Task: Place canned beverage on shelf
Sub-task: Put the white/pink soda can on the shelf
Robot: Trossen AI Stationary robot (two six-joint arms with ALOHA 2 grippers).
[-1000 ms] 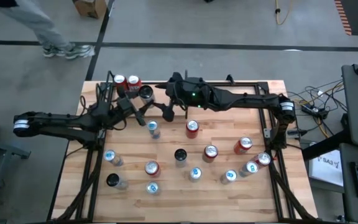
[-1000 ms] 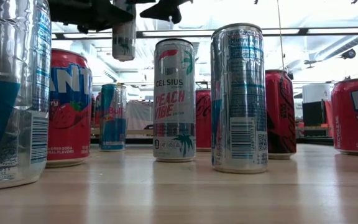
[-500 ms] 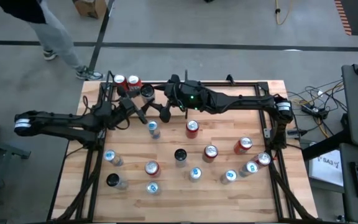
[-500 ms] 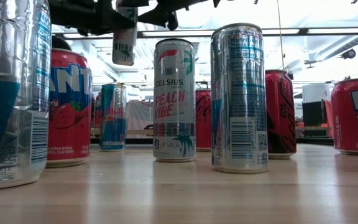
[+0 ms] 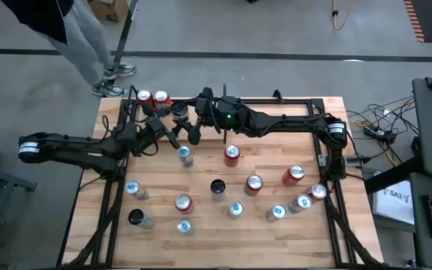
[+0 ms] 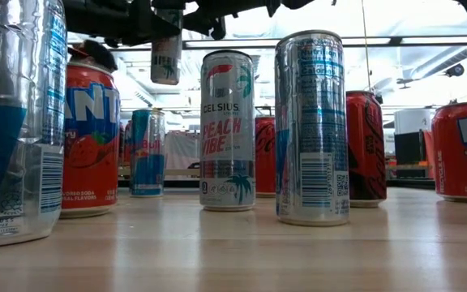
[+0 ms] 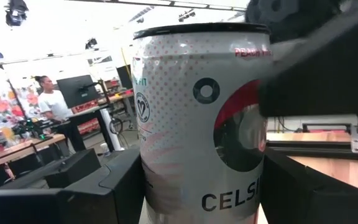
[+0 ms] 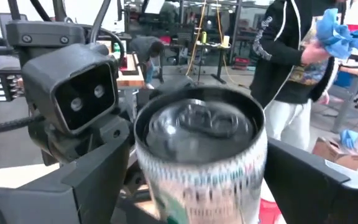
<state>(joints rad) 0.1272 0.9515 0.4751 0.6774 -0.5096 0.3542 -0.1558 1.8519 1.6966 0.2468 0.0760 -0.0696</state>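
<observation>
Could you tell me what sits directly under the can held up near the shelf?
In the low view the lifted can hangs clear of the table, with only air beneath its base. Lower and nearer the camera stands a blue can. From above, both grippers cover the wood below it.

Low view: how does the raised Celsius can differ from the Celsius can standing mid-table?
The raised can hangs in the left gripper, slightly tilted; the standing can rests upright on the table, ungripped. Both are white Celsius cans.
</observation>
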